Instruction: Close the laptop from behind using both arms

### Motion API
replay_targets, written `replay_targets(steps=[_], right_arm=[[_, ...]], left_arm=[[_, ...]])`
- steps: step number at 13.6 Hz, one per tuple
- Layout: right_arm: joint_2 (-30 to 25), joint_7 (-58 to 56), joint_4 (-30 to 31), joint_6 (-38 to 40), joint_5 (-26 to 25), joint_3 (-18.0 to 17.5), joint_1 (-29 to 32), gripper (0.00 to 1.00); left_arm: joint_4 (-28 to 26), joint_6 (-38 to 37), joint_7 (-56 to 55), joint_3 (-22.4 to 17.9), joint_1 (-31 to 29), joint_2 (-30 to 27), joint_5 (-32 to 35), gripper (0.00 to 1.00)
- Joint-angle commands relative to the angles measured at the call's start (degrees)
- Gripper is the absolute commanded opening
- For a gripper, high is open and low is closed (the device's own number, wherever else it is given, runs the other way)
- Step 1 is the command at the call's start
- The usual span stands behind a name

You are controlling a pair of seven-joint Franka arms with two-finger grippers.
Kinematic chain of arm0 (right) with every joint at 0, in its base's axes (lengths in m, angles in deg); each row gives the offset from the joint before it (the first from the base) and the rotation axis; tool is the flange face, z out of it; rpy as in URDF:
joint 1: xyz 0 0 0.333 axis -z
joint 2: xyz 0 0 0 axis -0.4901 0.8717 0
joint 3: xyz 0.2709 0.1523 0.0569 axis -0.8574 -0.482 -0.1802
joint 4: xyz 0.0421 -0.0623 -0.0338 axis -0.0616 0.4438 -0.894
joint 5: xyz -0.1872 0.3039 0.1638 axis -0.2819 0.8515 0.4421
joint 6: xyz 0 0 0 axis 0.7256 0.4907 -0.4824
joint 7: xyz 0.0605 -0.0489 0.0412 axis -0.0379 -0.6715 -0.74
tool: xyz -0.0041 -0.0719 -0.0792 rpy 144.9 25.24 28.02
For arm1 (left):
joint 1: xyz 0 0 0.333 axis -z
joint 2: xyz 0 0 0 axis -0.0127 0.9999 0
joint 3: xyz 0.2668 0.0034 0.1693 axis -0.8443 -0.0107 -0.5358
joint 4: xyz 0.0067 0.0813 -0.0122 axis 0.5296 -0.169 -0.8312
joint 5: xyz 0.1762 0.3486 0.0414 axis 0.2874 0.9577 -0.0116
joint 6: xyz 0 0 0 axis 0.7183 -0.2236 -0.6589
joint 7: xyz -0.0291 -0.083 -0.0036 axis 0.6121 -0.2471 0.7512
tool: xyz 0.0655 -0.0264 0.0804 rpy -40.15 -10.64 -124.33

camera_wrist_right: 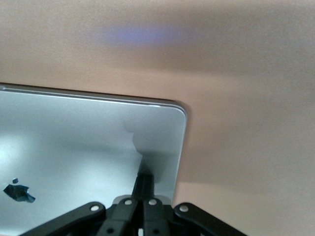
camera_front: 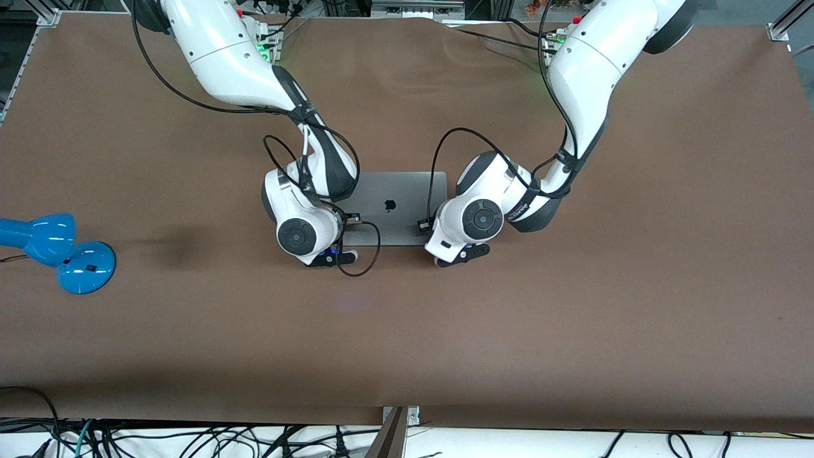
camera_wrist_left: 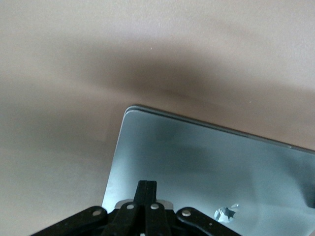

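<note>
The space-grey laptop [camera_front: 394,207] lies in the middle of the table with its lid down on its base and the dark apple logo [camera_front: 390,205] facing up. Both arms' hands hang over it, the right arm's hand [camera_front: 299,235] at the end toward the right arm and the left arm's hand [camera_front: 467,222] at the other end. My left gripper [camera_wrist_left: 146,184] is shut, with its tips on or just above the lid [camera_wrist_left: 206,162] near one corner. My right gripper [camera_wrist_right: 145,177] is shut too, its tips meeting their shadow on the lid [camera_wrist_right: 74,142] near another corner. Neither grips anything.
A blue desk lamp [camera_front: 57,251] lies near the table edge at the right arm's end. A black cable loop [camera_front: 359,257] hangs from the right arm's hand, nearer the front camera than the laptop. More cables [camera_front: 191,439] run below the table's near edge.
</note>
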Motion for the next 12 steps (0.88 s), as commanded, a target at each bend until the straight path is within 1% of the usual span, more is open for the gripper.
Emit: replay_targets(steps=[1,5,6,7,8,9,10,11,12], right_arm=[[3.2,-1.0,-1.5,-3.5,-2.4,0.0,0.2,0.00],[3.6,-0.9,-1.5,-3.6,-2.4,0.0,0.2,0.00],[3.5,-1.0,-1.9,-3.5,-2.4,0.0,0.3,0.07],[3.2,-0.9,-2.8,-2.9,-2.5,0.0,0.2,0.74],[2.6,-1.0,-3.1,-2.7,-2.5,0.0,0.2,1.00],[1.8,-1.0,-3.1,-2.7,-2.5,0.0,0.2,1.00],[0.9,-0.9,-3.1,-2.7,-2.5,0.0,0.2,1.00],[-0.4,-1.0,-3.1,-2.6,-2.5,0.4,0.2,1.00],[-1.6,-1.3,-3.1,-1.2,-2.5,1.5,0.2,1.00]], left_arm=[[2.0,1.9,-0.8,-0.4,0.8,2.5,1.5,0.00],[2.0,2.5,-0.7,-0.8,0.9,3.3,1.5,0.00],[2.0,2.5,-0.7,-0.8,0.9,3.3,1.5,0.00],[2.0,2.5,-0.6,-0.8,0.9,3.3,1.6,0.00],[2.0,2.5,-0.5,-0.8,0.8,3.2,1.6,0.00],[2.0,2.5,-0.5,-0.8,0.7,3.1,1.6,0.11],[2.0,2.4,-1.0,-0.8,0.5,2.6,1.6,0.57],[2.0,2.3,-0.8,-0.8,0.3,1.9,1.9,1.00],[2.0,2.0,-0.6,-0.9,0.0,1.1,2.0,1.00]])
